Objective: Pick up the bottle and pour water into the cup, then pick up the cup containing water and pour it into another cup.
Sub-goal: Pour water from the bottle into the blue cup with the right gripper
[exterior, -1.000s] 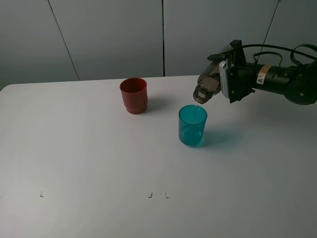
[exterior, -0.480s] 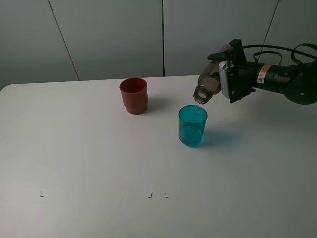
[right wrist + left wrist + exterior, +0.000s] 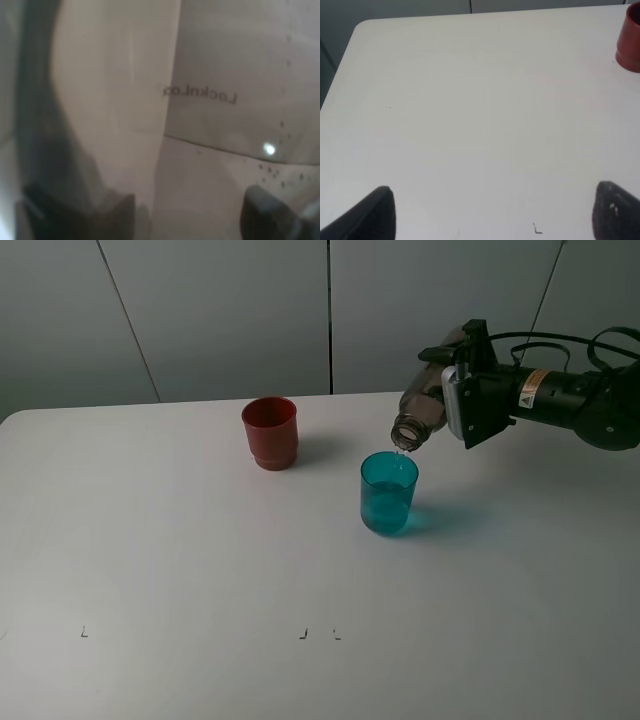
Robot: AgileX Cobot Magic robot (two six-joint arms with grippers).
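Little has moved since the earlier frames: the bottle (image 3: 420,412) holds the same tilt, mouth down, at right of centre in the high view, and the right end effector (image 3: 447,390) has not shifted.

**State**
- The right end effector is clamped on the bottle's body. In the right wrist view the smoky wall of the bottle (image 3: 115,75) fills the frame.
- The bottle mouth hangs just above the rim of the teal cup (image 3: 389,495), which stands upright on the bench (image 3: 180,560) at centre right.
- The red cup (image 3: 270,433) stands upright at upper centre left, well apart from the teal cup.
- The left end effector (image 3: 495,215) is spread wide with nothing between its tips. It hangs over bare bench, with the red cup (image 3: 630,42) at the upper right edge of its view.

**Handling notes (judgement)**
- Bottle: probably light, thin-walled and smooth. The wall may flex under a hard squeeze, and the load lightens as water drains. A mid-body hold, as now, looks suitable.
- Teal cup: rigid but light, with slick, slightly tapered sides that could let it slide down through a loose hold. The water adds weight and slosh. Take hold from the side, around the middle to upper wall and below the rim, and keep the cup level until it is above the red cup.
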